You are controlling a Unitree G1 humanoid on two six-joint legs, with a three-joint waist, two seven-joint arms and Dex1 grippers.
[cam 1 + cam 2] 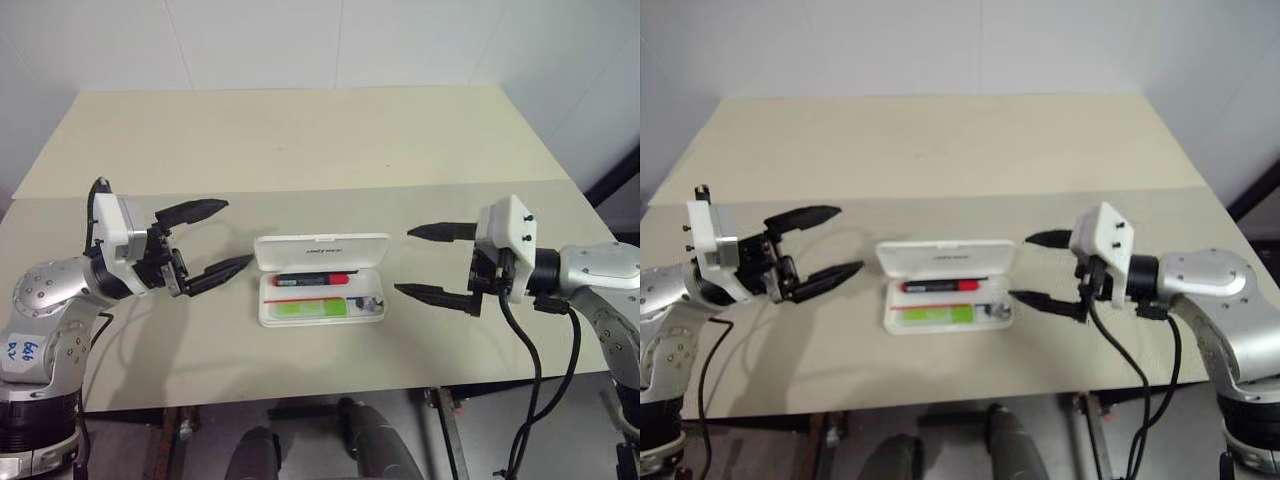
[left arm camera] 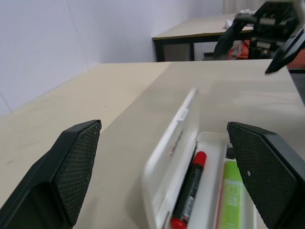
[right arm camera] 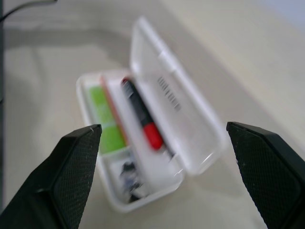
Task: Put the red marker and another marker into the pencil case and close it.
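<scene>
Flanking the pencil case (image 1: 320,280), my left gripper (image 1: 205,240) and right gripper (image 1: 432,262) hung spread and empty; the red marker (image 1: 315,279) and green highlighter (image 1: 312,309) lay inside, lid upright, long axis running between my arms, neither clearly nearer.

Even, bright overhead light, no glare. Soft shadows fall on the bench (image 1: 300,150) under both arms. Left eye view is fairly sharp, right eye view blurred. Right wrist view is motion-blurred: pencil case (image 3: 190,124) smeared. Left wrist view: near fingers (image 2: 71,167) slightly soft.
</scene>
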